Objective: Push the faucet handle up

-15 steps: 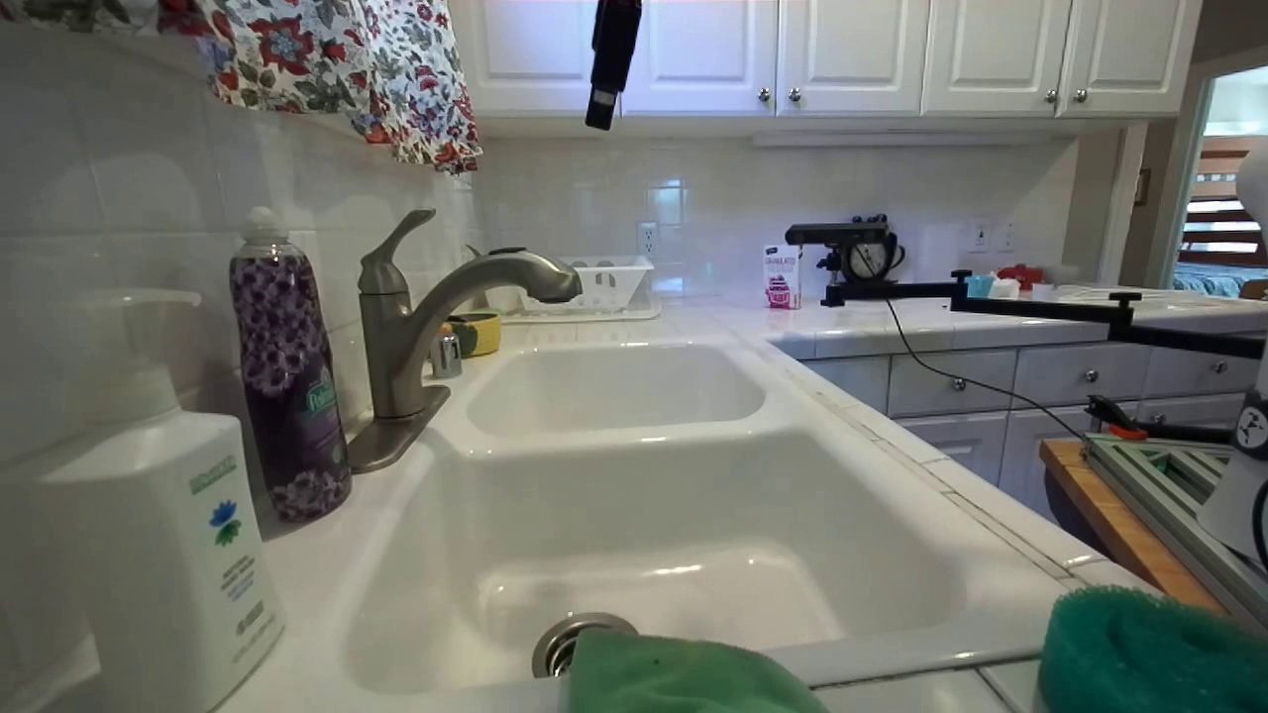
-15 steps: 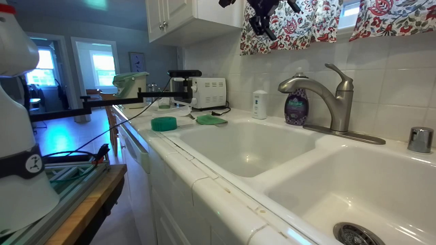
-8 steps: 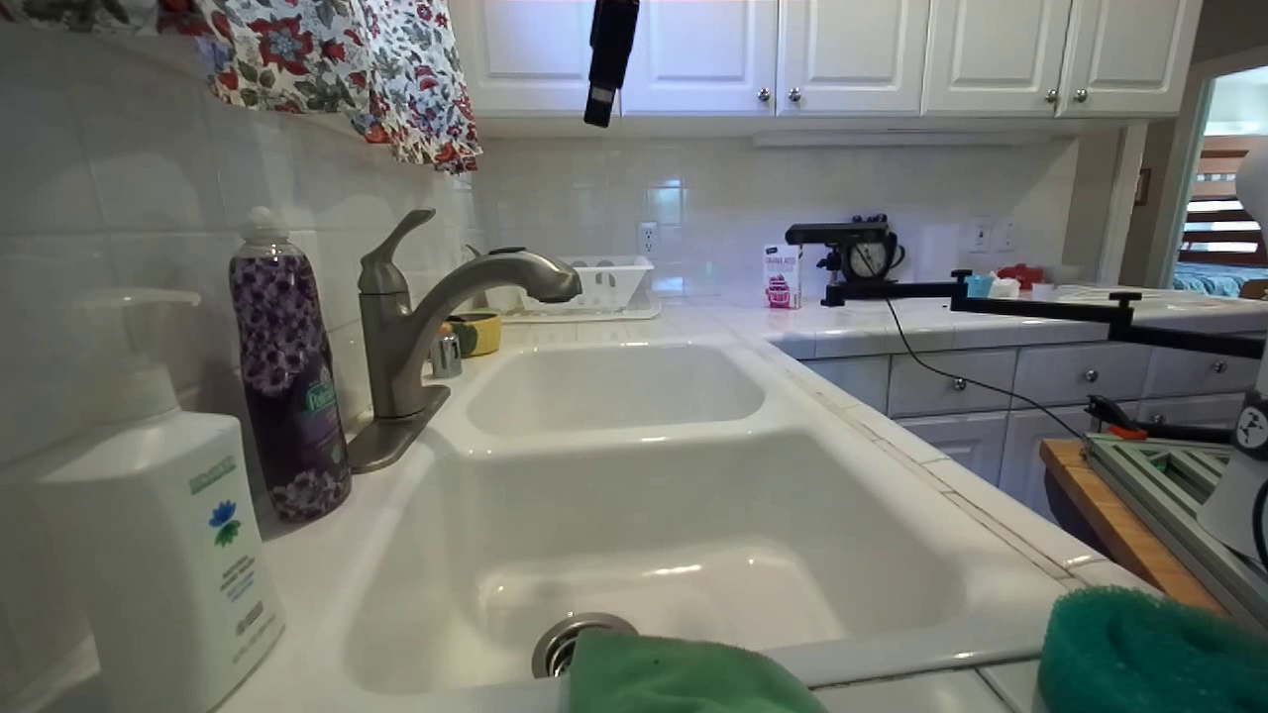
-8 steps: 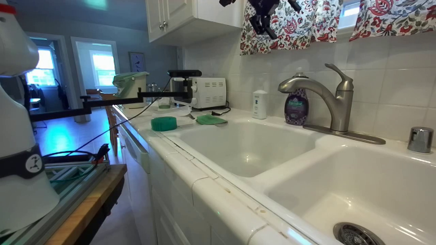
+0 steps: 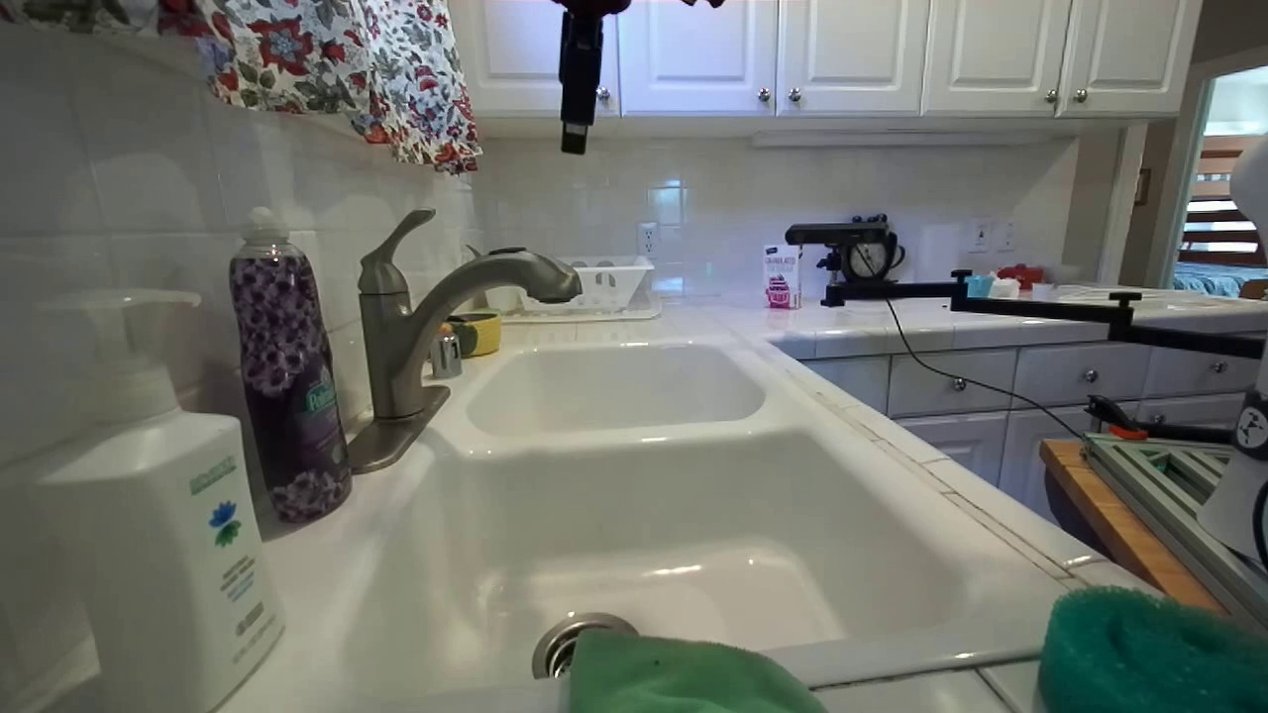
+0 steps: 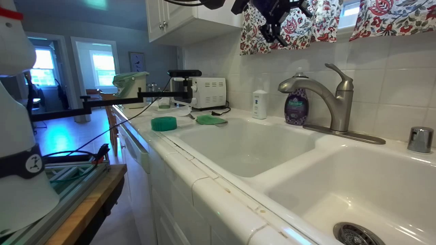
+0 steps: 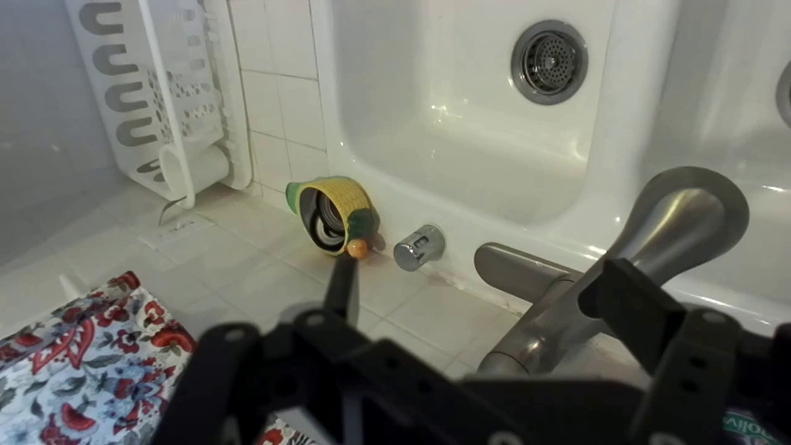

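The faucet handle (image 5: pixel 398 238) is a slim grey lever tilted upward atop the faucet body (image 5: pixel 388 347). It also shows in an exterior view (image 6: pixel 335 70). In the wrist view only the rounded base of the handle (image 7: pixel 502 363) shows; my gripper hides its lever. The spout (image 6: pixel 303 84) reaches over the sink. My gripper (image 5: pixel 576 137) hangs in the air, higher than the handle and apart from it; its black fingers also show in an exterior view (image 6: pixel 295 29). In the wrist view (image 7: pixel 477 281) the fingers are wide apart with nothing held between them.
A purple soap bottle (image 5: pixel 287 386) and a white pump bottle (image 5: pixel 168 535) stand beside the faucet. A metal cap (image 6: pixel 420 139), a yellow holder (image 7: pixel 337 210) and a dish rack (image 7: pixel 142 105) are on its opposite side. The floral curtain (image 6: pixel 289 23) hangs close behind the gripper.
In the last half second my gripper has come lower in both exterior views and shifted a little sideways. Before that it barely moved. The faucet handle has not moved.
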